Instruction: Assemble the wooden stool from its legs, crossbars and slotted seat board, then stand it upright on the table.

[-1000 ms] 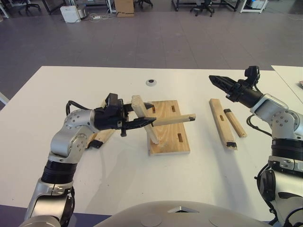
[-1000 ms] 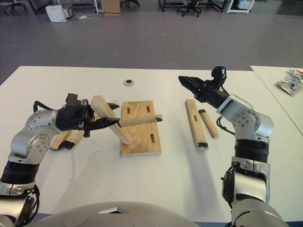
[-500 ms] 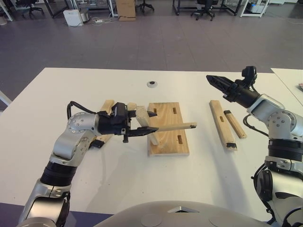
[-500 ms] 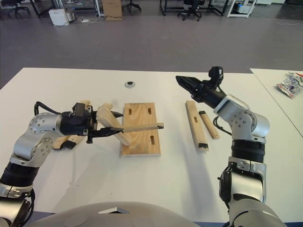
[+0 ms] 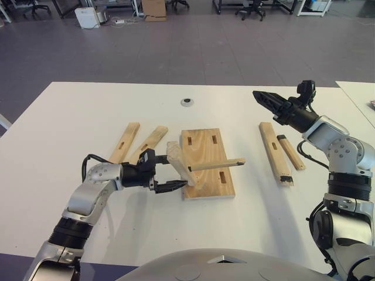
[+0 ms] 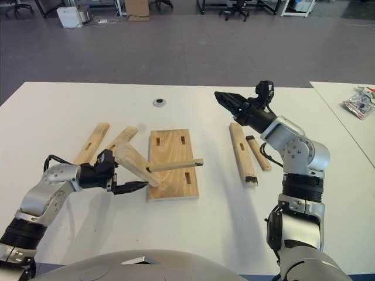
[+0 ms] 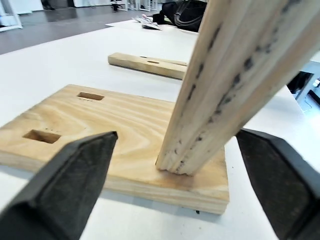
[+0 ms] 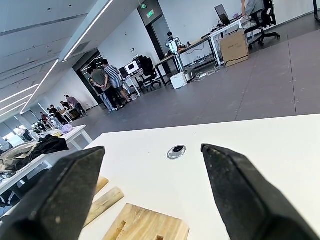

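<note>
Leg (image 5: 178, 163) w/ crossbar (image 5: 217, 165), aslant on pale slotted seat board (image 5: 203, 153)

Leg (image 5: 179, 163) on seat board (image 5: 203, 149)

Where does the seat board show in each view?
Left eye: board lying flat, centre of the picture.
Right eye: board lying flat, just left of centre.
Left wrist: board close up, with a leg resting its end on it.
Right wrist: one corner of the board, nearer than the grommet.
Landmark: round grommet beyond the board, in both eye views and the right wrist view.
</note>
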Robot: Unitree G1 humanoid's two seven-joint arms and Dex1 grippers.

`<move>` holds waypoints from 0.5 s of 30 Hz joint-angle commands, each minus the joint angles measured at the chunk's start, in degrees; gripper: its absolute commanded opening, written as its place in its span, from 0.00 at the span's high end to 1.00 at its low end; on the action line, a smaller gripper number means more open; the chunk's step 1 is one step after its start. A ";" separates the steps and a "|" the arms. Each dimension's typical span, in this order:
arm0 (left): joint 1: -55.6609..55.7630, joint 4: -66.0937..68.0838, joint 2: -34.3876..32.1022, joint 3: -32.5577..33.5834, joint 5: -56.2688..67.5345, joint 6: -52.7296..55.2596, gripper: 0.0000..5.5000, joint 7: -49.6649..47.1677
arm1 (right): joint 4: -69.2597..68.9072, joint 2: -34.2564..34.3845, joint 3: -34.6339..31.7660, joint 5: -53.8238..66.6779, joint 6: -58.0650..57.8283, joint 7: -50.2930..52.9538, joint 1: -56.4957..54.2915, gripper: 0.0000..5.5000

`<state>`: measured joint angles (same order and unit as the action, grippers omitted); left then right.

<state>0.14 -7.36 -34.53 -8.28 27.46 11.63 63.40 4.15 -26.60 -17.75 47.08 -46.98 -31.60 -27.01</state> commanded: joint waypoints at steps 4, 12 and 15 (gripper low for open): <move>-6.34 4.21 -1.47 3.26 -12.05 -7.91 0.15 -9.62 | -1.64 0.80 -0.63 0.48 -1.10 1.16 0.98 0.34; -2.58 16.93 3.64 9.00 -18.61 -15.54 0.15 -25.35 | -3.06 1.94 0.10 0.48 -1.80 1.13 1.98 0.34; -2.41 16.41 5.00 10.13 -16.19 -16.64 0.15 -24.60 | -3.54 2.39 0.17 0.47 -2.00 1.30 2.40 0.34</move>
<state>-3.15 9.60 -30.34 0.88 9.52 -4.19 38.19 1.48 -24.48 -17.74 47.26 -48.27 -30.70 -24.85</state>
